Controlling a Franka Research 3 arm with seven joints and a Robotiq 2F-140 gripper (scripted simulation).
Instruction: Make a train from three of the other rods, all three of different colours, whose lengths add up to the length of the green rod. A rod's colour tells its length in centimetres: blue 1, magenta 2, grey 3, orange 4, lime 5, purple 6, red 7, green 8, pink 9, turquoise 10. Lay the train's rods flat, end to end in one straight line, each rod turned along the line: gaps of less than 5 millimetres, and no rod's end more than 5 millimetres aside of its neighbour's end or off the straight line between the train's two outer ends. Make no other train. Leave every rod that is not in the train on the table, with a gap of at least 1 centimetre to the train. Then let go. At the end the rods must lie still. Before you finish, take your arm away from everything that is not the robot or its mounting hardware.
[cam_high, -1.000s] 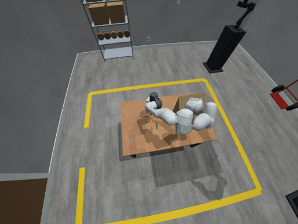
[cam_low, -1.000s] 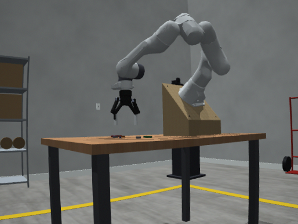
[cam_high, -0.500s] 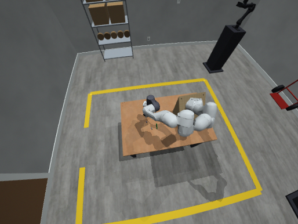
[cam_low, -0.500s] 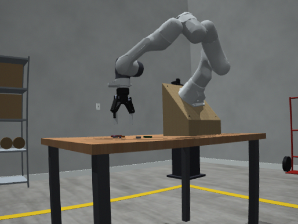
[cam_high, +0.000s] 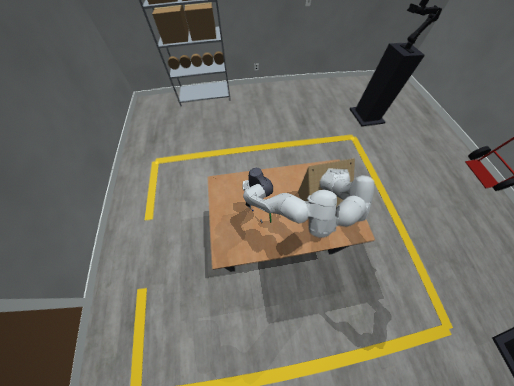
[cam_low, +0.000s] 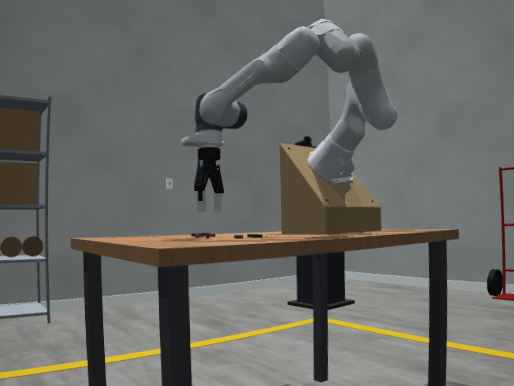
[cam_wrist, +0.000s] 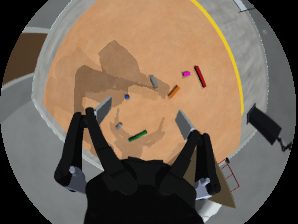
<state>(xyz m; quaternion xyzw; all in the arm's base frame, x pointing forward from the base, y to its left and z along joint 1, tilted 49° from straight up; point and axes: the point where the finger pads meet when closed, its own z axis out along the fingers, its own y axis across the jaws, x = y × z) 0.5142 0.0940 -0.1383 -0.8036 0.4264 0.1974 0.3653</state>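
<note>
In the top view, a wooden table (cam_high: 235, 250) is seen inside a yellow floor line (cam_high: 395, 210), and the grey Franka arm (cam_high: 295, 205) is stretched across it from a slanted wooden mount (cam_high: 312, 177) at the table's far right side. The green rod (cam_high: 270, 217) is made out as a short dark streak on the table just beside the arm's forearm; the other rods are too small to be told apart there. A shelf rack (cam_high: 176, 90) is placed against the back wall, well apart from the table. In the exterior view, the gripper (cam_low: 209, 202) is held pointing straight down, well above the table (cam_low: 120, 250), with its fingers spread wide and nothing between them. Below it, a thin row of small rods is seen lying flat on the table, the green rod (cam_low: 255, 235) being the one nearest the wooden mount (cam_low: 320, 200). In the wrist view, the two fingertips are shown far apart. The green rod (cam_wrist: 139, 136) lies flat between them, near the camera. A short grey rod (cam_wrist: 119, 125) lies just beside it, and a tiny blue rod (cam_wrist: 127, 96) farther up. Another grey rod (cam_wrist: 153, 82), an orange rod (cam_wrist: 173, 91), a small magenta rod (cam_wrist: 186, 74) and a red rod (cam_wrist: 200, 76) are spread away from the green rod toward the yellow line (cam_wrist: 200, 12), none touching another.
</note>
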